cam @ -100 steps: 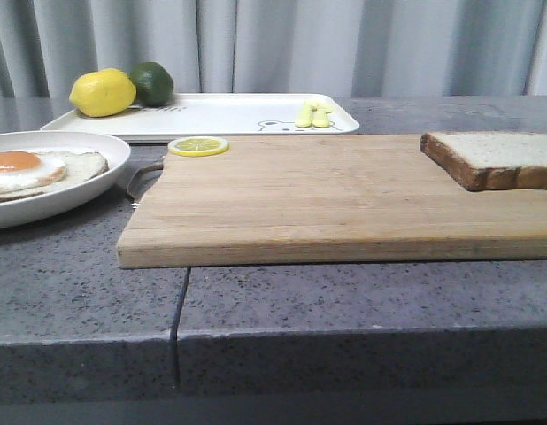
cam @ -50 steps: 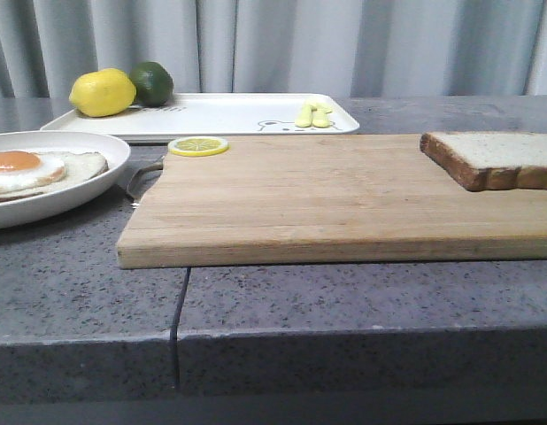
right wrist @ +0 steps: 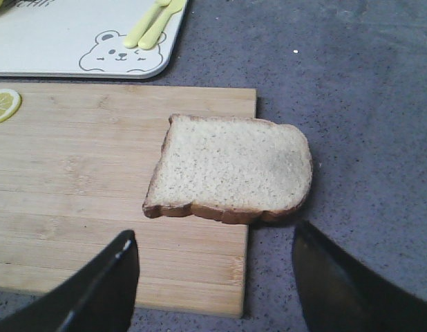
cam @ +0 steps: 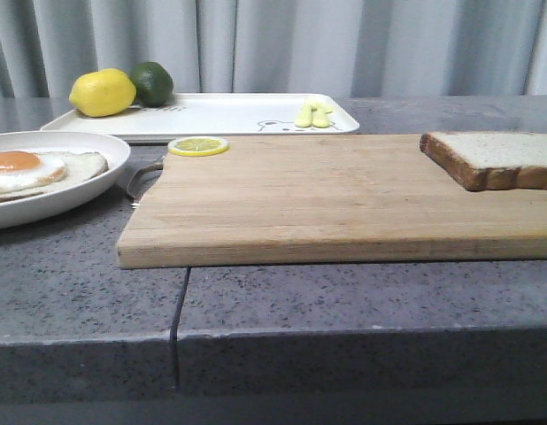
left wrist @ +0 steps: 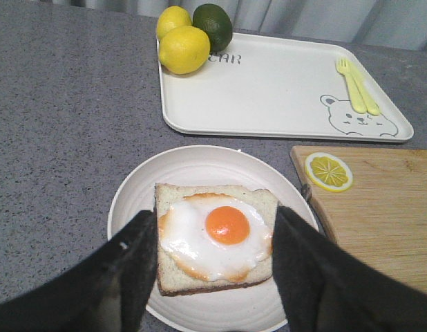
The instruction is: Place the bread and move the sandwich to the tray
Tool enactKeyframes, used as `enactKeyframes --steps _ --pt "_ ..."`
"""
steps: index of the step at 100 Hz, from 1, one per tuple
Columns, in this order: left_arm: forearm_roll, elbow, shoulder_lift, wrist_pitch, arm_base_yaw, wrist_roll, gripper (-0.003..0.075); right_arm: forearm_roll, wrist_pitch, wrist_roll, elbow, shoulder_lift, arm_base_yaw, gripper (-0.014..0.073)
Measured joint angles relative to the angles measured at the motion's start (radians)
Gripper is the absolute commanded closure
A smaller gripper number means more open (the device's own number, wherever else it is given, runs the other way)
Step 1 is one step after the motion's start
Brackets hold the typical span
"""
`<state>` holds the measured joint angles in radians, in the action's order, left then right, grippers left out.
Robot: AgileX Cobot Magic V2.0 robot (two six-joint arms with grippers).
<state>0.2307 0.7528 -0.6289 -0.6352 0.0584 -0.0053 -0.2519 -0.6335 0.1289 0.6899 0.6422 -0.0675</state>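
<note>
Right gripper (right wrist: 213,277) hangs with its dark fingers spread wide and empty, above and short of the bread (right wrist: 231,169). That thick, brown-crusted slice lies flat on the far-right corner of the wooden cutting board (cam: 327,195), one edge overhanging the board onto the grey stone counter (cam: 344,301).

As I judge it, the step in hand is picking this slice up. The overhang is the easy entry: one finger can slip under or beside the free edge while the other meets the crust on the board side. Close gently on the crust, not the soft crumb, and lift level so the slice does not fold.

Left gripper (left wrist: 213,277) is likewise open and holding nothing, poised over the round white plate (left wrist: 130,200), its fingers framing the egg-topped slice (left wrist: 217,238), where the bread should land squarely over the orange yolk (left wrist: 227,225).

Farther back, a lemon slice (cam: 198,146) rests on the board's far-left corner. Beyond it the tray (cam: 229,115) with its bear drawing carries two whole lemons (cam: 103,92), a lime (cam: 151,82) and pale yellow cutlery (cam: 313,113). Its bare middle looks like the place for the plate later.
</note>
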Motion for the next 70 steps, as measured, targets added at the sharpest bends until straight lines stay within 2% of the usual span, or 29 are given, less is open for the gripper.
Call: enactKeyframes --steps 25,37,51,70 --pt "0.0 0.0 0.0 0.0 0.0 0.0 0.0364 -0.038 0.019 0.037 0.0 0.002 0.002 0.011" --pt "0.0 0.0 0.0 0.0 0.0 0.0 0.0365 -0.131 0.042 0.153 0.0 0.011 0.032 0.011" --pt "0.0 0.0 0.0 0.0 0.0 0.0 0.0365 -0.253 0.056 0.271 0.0 0.044 0.114 0.011" --pt "0.0 0.0 0.0 0.0 0.0 0.0 0.0365 -0.389 0.091 0.373 0.0 0.123 0.184 0.011"
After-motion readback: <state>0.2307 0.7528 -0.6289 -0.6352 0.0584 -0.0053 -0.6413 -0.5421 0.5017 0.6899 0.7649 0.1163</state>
